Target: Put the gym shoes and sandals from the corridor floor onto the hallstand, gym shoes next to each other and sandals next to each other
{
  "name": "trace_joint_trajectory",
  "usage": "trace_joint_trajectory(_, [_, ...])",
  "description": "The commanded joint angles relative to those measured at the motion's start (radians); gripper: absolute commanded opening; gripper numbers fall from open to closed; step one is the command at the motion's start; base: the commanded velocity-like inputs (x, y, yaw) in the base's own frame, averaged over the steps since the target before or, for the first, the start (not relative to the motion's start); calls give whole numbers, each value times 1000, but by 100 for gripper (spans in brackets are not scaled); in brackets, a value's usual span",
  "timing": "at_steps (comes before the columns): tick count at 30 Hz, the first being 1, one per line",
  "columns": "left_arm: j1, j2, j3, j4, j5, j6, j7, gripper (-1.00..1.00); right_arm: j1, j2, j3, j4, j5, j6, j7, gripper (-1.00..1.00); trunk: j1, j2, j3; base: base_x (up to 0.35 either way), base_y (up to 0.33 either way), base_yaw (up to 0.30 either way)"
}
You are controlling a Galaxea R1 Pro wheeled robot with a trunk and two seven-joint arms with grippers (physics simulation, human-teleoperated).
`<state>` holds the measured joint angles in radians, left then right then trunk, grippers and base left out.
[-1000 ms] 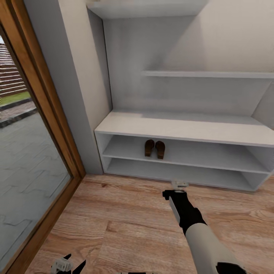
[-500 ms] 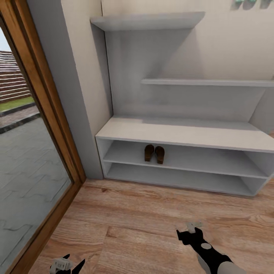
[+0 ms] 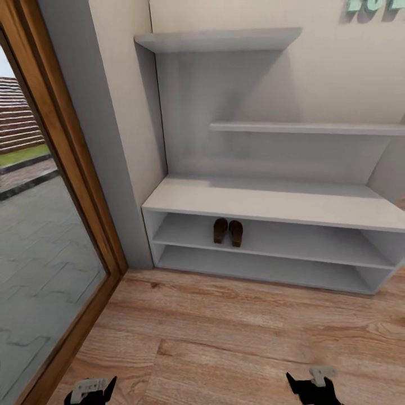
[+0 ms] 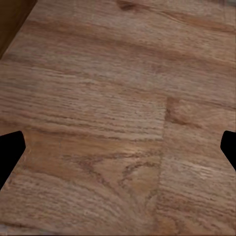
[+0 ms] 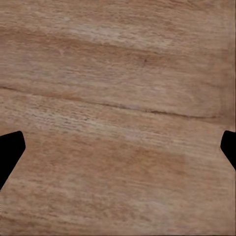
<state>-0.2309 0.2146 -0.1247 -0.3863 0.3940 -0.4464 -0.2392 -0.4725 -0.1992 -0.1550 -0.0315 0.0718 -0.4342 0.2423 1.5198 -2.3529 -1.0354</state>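
The two sandals (image 3: pixel 228 231) lay side by side, touching or nearly so, on the upper open shelf row of the hallstand (image 3: pixel 270 202), toward its 9 o'clock end, their dark brown soles running front to back. Nothing else sat in that row with them, and the lower row beneath held nothing that could be made out. The flat top of the unit was bare, as were the two floating shelves on the tall back panel above it, one at about 12 o'clock in the head view and one stepping off toward 2 o'clock.

In front of the rack stretched the corridor floor (image 3: pixel 225 332), light brown planks. At 9 o'clock from the rack stood a grey wall edge and then a wood-framed glass door (image 3: pixel 50 225) looking out on grey paving.

The left gripper (image 4: pixel 118 147) hung at the 7 o'clock corner of the head view, and its fingers were spread wide apart over bare planks in the left wrist view, holding nothing. The right gripper (image 5: pixel 118 147) sat at 5 o'clock in the head view, likewise spread wide over bare floor, empty
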Motion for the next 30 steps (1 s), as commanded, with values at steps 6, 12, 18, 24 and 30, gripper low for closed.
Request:
trace_joint_trajectory(6, [-1,-11,-7,1,10,-4,106,100,21,-14,-8,2,-95,-5,80,100,-23,42,18,0,0,0])
trace_joint_trajectory(12, [-1,-40,-9,2,4,-5,168,100,31,-20,-8,1,-119,-7,148,100,-46,84,37,0,0,0])
trace_joint_trajectory(18, [-1,-54,-12,3,1,-5,182,100,32,-20,-6,1,-122,-8,151,100,-69,126,56,0,0,0])
trace_joint_trajectory(24, [-1,-57,-13,3,2,-5,185,100,32,-17,-6,1,-122,-9,149,100,-92,168,74,0,0,0])
trace_joint_trajectory(30, [-1,-57,-13,3,2,-5,185,100,32,-16,-7,1,-123,-9,149,100,-96,175,78,0,0,0])
